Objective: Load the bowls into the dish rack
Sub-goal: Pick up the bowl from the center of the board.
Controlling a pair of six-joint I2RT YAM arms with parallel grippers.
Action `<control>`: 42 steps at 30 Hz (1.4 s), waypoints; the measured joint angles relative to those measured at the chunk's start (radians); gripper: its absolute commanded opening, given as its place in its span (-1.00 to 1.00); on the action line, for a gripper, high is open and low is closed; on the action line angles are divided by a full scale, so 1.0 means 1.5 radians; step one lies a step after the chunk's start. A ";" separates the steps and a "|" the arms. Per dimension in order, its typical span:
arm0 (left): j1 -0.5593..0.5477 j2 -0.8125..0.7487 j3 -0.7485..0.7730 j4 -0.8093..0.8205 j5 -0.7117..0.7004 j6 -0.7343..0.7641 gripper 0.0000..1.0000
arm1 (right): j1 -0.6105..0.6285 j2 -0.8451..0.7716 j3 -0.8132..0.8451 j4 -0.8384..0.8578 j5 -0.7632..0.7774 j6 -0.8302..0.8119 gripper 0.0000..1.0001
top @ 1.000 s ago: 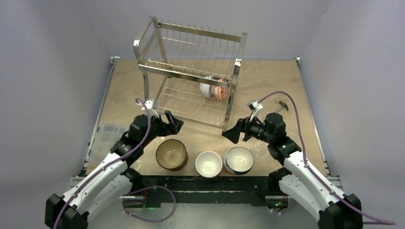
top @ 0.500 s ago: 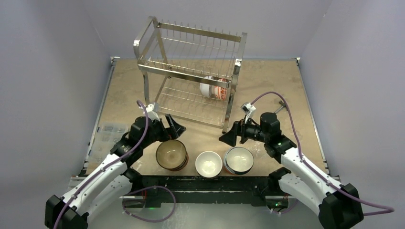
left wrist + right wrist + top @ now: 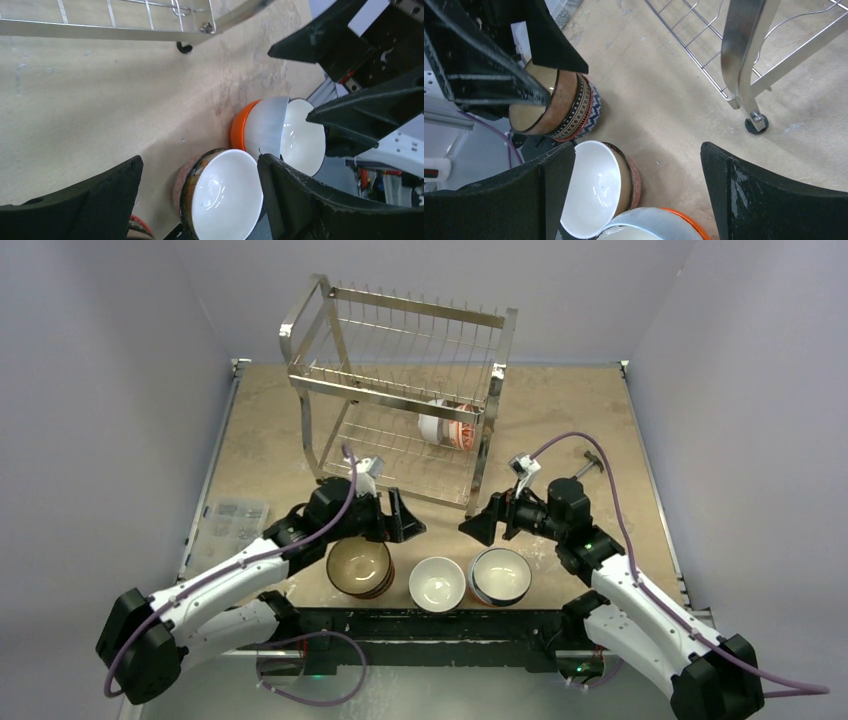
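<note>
Three stacks of bowls stand along the near edge: a tan-lined brown patterned stack [image 3: 358,565], a white-lined middle stack [image 3: 437,582] and a pale bowl nested in an orange one [image 3: 499,575]. A red-patterned bowl [image 3: 450,425] rests on its side in the lower tier of the chrome dish rack [image 3: 400,390]. My left gripper [image 3: 404,523] hangs open just behind the brown and middle stacks; in its wrist view the gripper [image 3: 199,164] frames the white bowl [image 3: 225,197] without touching it. My right gripper [image 3: 478,527] is open and empty behind the right stack, above bare tabletop [image 3: 638,149].
A rack leg with a black foot [image 3: 755,122] stands close in front of the right gripper. A small clear box [image 3: 235,518] lies at the table's left edge and a small metal piece [image 3: 590,460] at the right. The two grippers face each other, a short gap apart.
The left arm has swung right, from beside the brown stack to behind the middle one, its jaws slightly narrower. The right gripper has barely moved.
</note>
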 measured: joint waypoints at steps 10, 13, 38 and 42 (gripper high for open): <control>-0.133 0.130 0.089 -0.044 -0.010 0.106 0.33 | 0.000 -0.002 -0.003 0.000 0.034 0.014 0.96; -0.164 0.158 0.111 -0.067 -0.027 0.141 0.23 | 0.000 -0.002 -0.003 0.000 0.037 0.014 0.96; -0.274 0.323 0.176 -0.151 -0.159 0.251 -0.52 | 0.000 0.004 -0.003 -0.001 0.050 0.014 0.97; -0.281 0.334 0.186 -0.158 -0.163 0.253 -0.70 | 0.000 0.004 -0.003 -0.002 0.052 0.014 0.97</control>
